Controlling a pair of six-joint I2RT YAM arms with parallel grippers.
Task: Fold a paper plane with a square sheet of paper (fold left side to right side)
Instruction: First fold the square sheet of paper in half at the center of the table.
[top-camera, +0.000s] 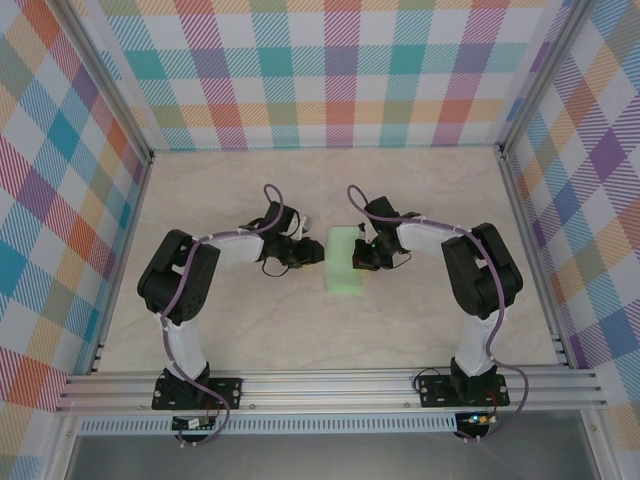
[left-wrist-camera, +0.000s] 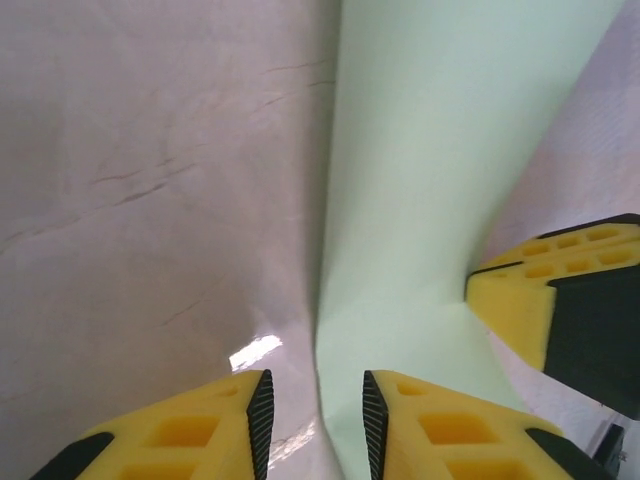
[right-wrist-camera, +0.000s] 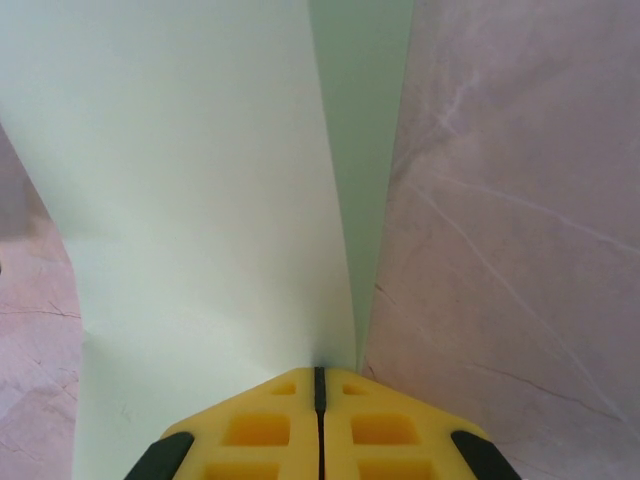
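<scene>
The square sheet of paper (top-camera: 343, 260) lies doubled over at the table's middle as a narrow pale green strip. Its upper layer curves up off the lower one (right-wrist-camera: 190, 180). My right gripper (top-camera: 362, 255) sits at the strip's right edge, its yellow fingertips (right-wrist-camera: 320, 372) shut on the paper where the two layers meet. My left gripper (top-camera: 312, 252) is at the strip's left side, low over the table. Its jaws (left-wrist-camera: 316, 400) stand apart, with the paper's folded edge (left-wrist-camera: 430, 180) running just inside the right finger. The right gripper's finger (left-wrist-camera: 545, 300) shows beyond the paper.
The marble-look tabletop (top-camera: 240, 330) spreads on all sides of the strip. Checked walls with metal rails (top-camera: 330, 380) enclose it. Both arms bend inward from their bases at the near edge.
</scene>
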